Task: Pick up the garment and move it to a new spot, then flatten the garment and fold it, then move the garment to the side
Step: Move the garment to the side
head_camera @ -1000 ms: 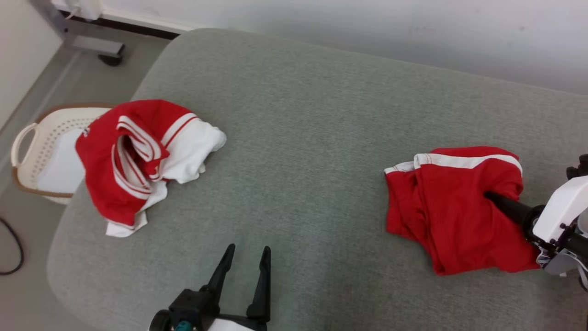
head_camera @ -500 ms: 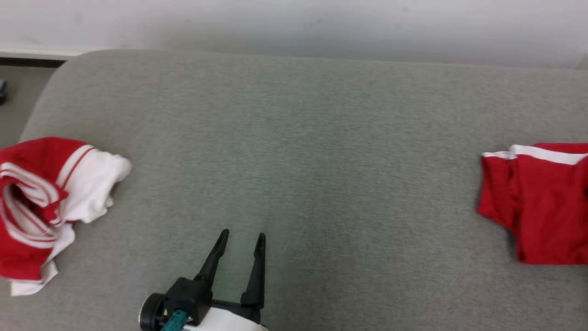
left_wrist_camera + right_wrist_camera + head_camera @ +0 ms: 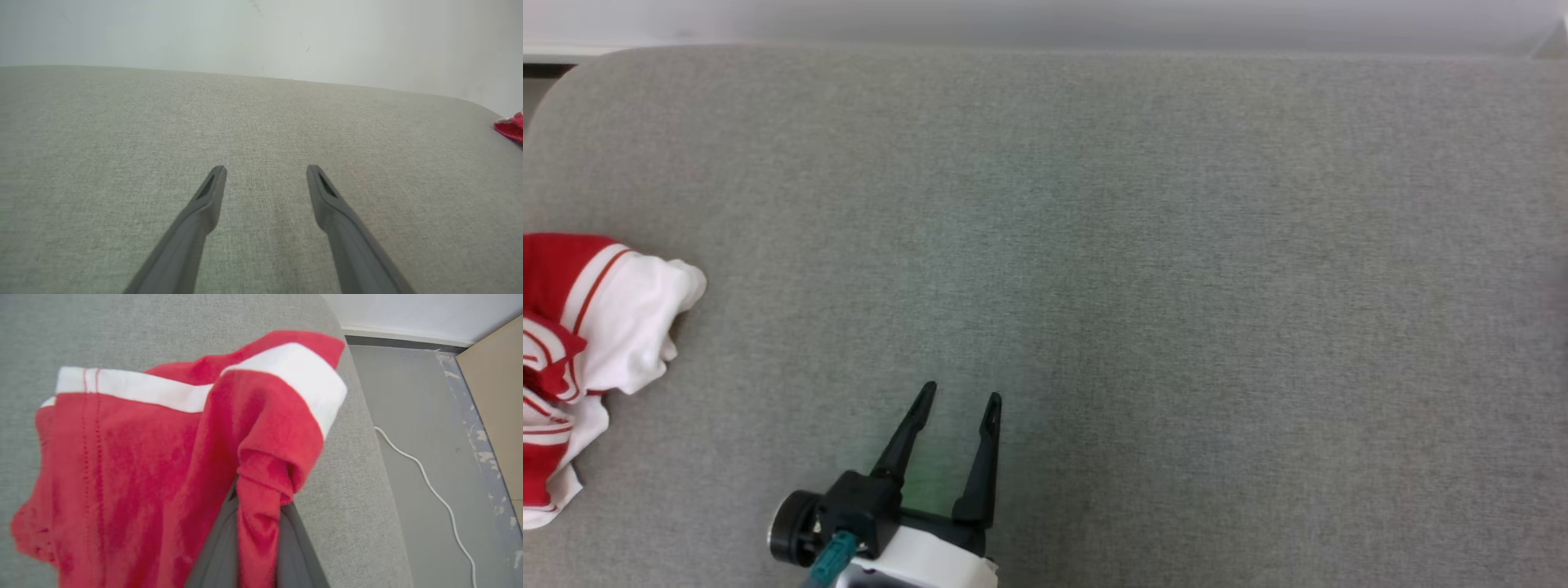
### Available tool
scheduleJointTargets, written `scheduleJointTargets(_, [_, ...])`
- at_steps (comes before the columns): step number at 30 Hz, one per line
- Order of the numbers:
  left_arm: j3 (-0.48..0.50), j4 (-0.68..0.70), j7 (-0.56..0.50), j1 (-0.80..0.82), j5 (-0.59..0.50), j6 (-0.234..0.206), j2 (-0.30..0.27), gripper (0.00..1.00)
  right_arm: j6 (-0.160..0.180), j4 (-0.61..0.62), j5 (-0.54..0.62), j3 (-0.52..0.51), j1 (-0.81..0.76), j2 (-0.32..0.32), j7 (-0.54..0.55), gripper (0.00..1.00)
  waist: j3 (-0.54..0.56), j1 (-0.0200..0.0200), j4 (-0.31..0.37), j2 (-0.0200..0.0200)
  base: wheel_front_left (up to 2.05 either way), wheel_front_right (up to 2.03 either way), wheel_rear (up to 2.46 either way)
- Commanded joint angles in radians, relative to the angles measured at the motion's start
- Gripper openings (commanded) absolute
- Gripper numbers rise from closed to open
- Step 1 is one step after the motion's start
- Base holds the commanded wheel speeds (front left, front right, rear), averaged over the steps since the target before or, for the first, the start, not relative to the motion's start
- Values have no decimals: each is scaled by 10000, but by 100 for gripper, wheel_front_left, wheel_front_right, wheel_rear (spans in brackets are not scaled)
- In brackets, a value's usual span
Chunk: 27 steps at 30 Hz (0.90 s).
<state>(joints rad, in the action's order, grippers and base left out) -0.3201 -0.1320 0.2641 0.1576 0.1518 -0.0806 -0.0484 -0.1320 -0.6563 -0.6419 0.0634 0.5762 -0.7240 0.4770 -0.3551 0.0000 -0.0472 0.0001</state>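
The right gripper (image 3: 257,522) has its jaws clamped on a bunched fold of the red garment (image 3: 135,457). The garment is over the grey cushion (image 3: 163,318), near its edge beside the floor (image 3: 408,384), where a white cable (image 3: 412,459) runs. The left gripper (image 3: 961,394) hovers over bare cushion, jaws apart. A crumpled red-and-white shirt (image 3: 613,310) lies well to its left.

Red garment (image 3: 135,457), white-banded; grey cushion (image 3: 1176,245); red-and-white striped cloth (image 3: 596,327)
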Motion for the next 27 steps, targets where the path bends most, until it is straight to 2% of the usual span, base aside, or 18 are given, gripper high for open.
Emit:
scheduleJointTargets(1, [91, -3, 1, 19, -85, 33, -40, 100, 28, -351, 716, -105, 244, -244, -306, 38, -89, 0, -137, -1, 0, 0, 0])
scheduleJointTargets(2, [116, -6, 1, 8, -118, 51, -40, 100, 28, -562, 1024, -228, 409, -243, -481, 100, -107, 0, -175, -1, 0, 0, 0])
scheduleJointTargets(9, [158, -25, 1, -195, -2, -44, -40, 100, 28, -1268, 2604, -743, 1095, 385, -2517, 100, 84, 0, -184, -1, 0, 0, 0])
scheduleJointTargets(13, [201, -11, 1, -298, 112, -67, -41, 100, 28, -1237, 2924, -739, 964, 730, -3429, 100, 449, 0, -37, -1, 0, 0, 0])
scheduleJointTargets(20, [387, 14, 1, -754, 236, -163, -41, 100, 28, -469, 2780, -736, -287, 1260, -4862, 100, 1570, 0, 273, -1, 0, 0, 0])
scheduleJointTargets(27, [670, -59, 1, -1514, 231, -262, -41, 100, 27, 686, 3158, -989, -2526, 2379, -6619, 100, 2672, 0, 614, -1, 0, 0, 0])
